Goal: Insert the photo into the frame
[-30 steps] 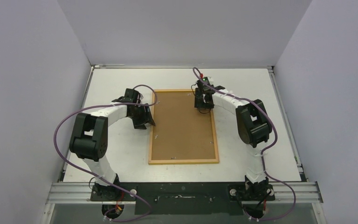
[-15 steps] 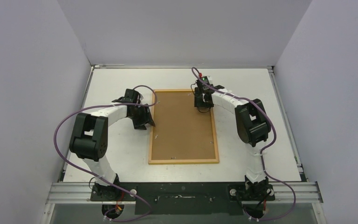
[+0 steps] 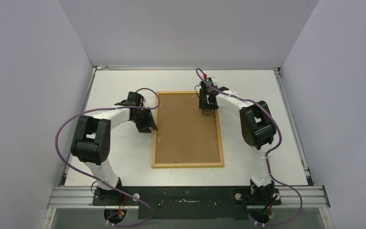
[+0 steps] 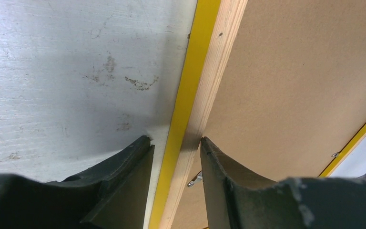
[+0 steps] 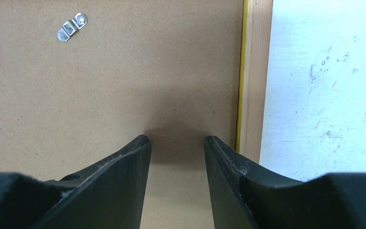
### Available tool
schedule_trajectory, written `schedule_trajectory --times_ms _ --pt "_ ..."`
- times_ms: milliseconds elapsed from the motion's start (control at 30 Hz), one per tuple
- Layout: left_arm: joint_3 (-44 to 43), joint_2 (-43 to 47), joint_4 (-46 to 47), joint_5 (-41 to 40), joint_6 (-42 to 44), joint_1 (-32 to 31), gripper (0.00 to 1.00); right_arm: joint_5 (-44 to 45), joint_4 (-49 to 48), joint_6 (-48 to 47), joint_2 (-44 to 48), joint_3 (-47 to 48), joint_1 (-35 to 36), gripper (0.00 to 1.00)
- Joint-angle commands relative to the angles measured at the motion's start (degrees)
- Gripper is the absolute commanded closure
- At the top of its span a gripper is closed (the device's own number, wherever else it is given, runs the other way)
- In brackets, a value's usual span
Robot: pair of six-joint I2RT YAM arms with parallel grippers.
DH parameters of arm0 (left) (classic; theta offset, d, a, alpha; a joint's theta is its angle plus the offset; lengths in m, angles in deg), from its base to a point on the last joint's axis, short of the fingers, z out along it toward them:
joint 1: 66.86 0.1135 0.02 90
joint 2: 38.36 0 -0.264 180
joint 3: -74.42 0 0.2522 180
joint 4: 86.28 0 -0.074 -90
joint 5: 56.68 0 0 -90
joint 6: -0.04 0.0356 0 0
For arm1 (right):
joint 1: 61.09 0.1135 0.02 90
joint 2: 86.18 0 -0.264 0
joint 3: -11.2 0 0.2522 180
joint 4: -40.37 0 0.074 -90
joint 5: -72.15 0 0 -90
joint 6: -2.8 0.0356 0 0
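Observation:
The frame [image 3: 188,165] lies face down on the table, light wood up, with the brown backing board [image 3: 187,131] set inside it. The photo is hidden. My left gripper [image 3: 151,126] is at the frame's left rail. In the left wrist view its jaws [image 4: 175,140] stand open astride that rail [image 4: 205,71], with a strip of table between the left finger [image 4: 124,167] and the yellow edge. My right gripper [image 3: 208,108] hovers open over the board's far right part [image 5: 124,86], with nothing between its fingers [image 5: 177,138], just inside the right rail [image 5: 255,71].
Small metal clips [image 5: 72,26] sit on the backing board, and one [image 4: 195,180] shows between my left fingers. White tabletop [image 3: 119,157] surrounds the frame. Grey walls close in the left, right and back.
My left gripper's jaws have narrowed a little around the frame's left rail. The right gripper has edged slightly toward the far end of the board.

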Motion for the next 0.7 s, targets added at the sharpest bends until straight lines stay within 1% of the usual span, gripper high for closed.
schedule_trajectory --times_ms 0,200,400,667 --pt "1.1 -0.4 2.4 0.3 -3.0 -0.1 0.62 3.9 4.6 0.5 -1.1 0.8 -0.5 0.55" --pt "3.7 0.1 5.0 -0.8 -8.9 -0.1 0.7 5.1 6.9 0.7 -1.2 1.7 -0.6 0.56" --pt "5.0 1.0 5.7 -2.3 -11.6 0.1 0.71 4.7 7.9 1.0 -1.3 1.7 -0.8 0.57" --pt "7.1 1.3 8.2 -1.8 -16.7 0.7 0.75 3.4 7.6 2.2 -0.7 -0.1 -1.8 0.57"
